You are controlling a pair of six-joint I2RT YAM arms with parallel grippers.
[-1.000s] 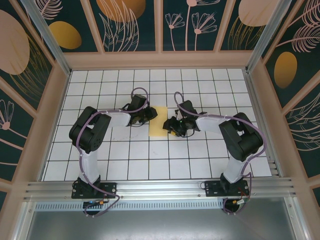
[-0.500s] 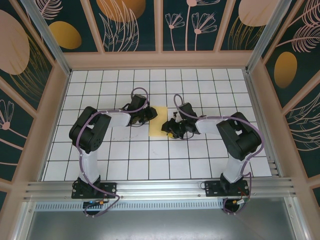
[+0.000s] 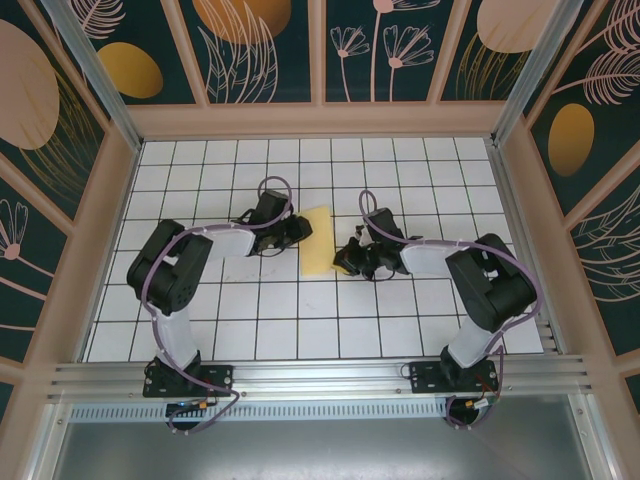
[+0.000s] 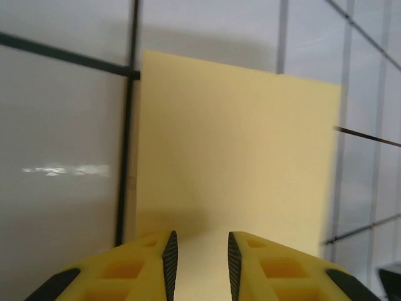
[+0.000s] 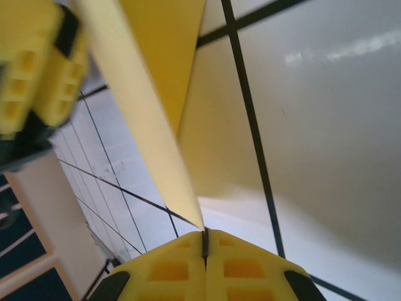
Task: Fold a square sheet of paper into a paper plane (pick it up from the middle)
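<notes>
Paper (image 3: 316, 240): light, limp, easily creased, so best taken by a thin edge. My right gripper (image 5: 205, 233) is clenched on its right edge; my left gripper (image 4: 200, 244), jaws parted, sits at its left edge.

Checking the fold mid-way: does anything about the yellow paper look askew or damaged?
No damage shows. The thin yellow paper sheet has one flap lifted off the white tiled table, pinched by the shut right gripper.
</notes>
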